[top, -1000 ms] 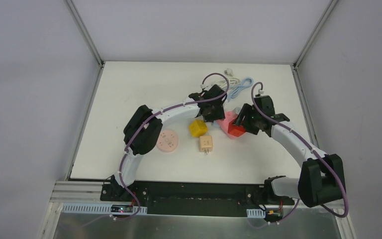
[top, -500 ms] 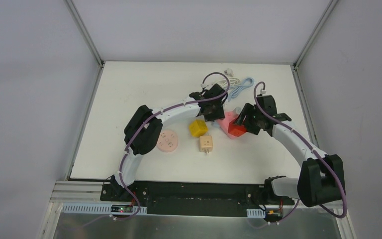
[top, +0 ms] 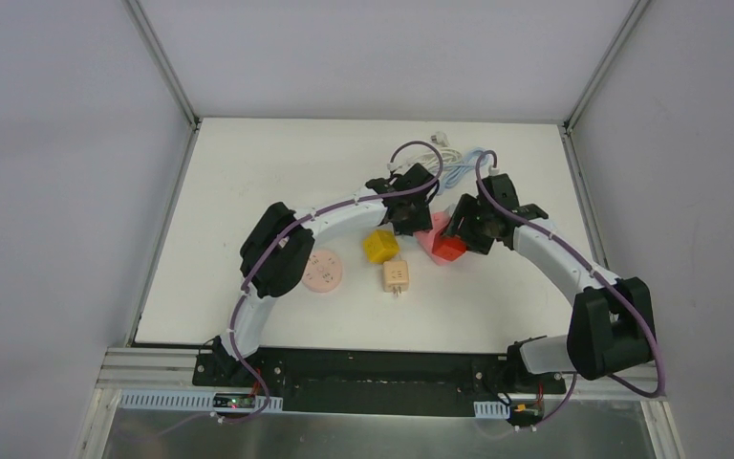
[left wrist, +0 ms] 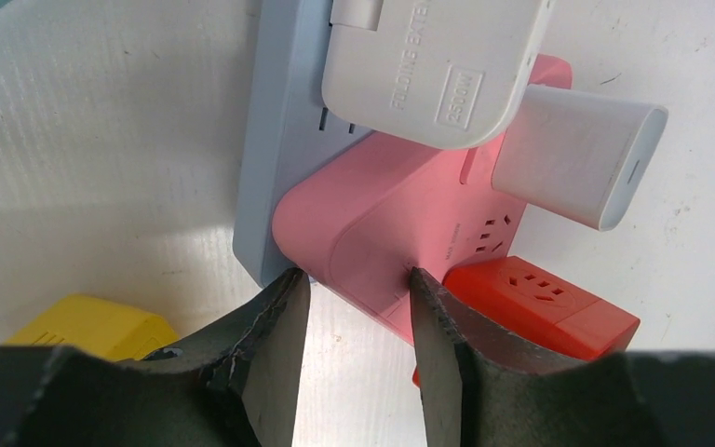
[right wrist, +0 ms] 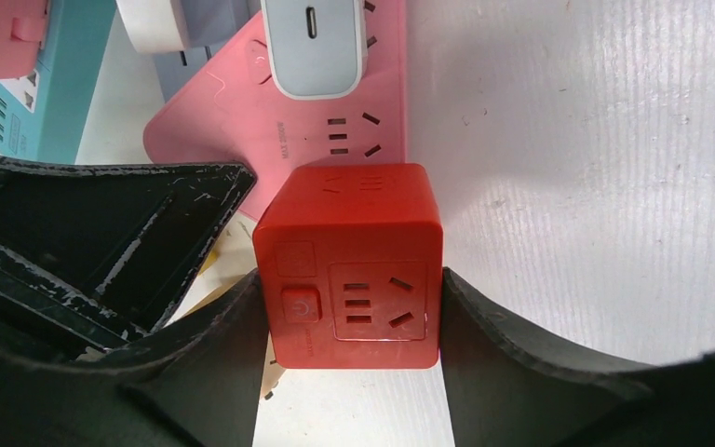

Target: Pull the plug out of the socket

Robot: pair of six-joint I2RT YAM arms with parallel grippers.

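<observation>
Red cube plug (right wrist: 349, 214) likely rigid, slick, light; right gripper (right wrist: 349, 279) clamps its flat sides; left gripper (left wrist: 354, 277) straddles pink socket (left wrist: 382, 214), grip unclear

A round socket (top: 322, 271) lies furthest left on the table (top: 248, 191). Right of it sits a cube adapter (top: 380, 246), with a small pronged adapter (top: 396, 277) nearer. Further right, the cube socket (top: 448, 249) rests against the near-right end of the flat socket block (top: 429, 233), which carries a charger (left wrist: 577, 154). Coiled cables (top: 461, 164) lie beyond them.
</observation>
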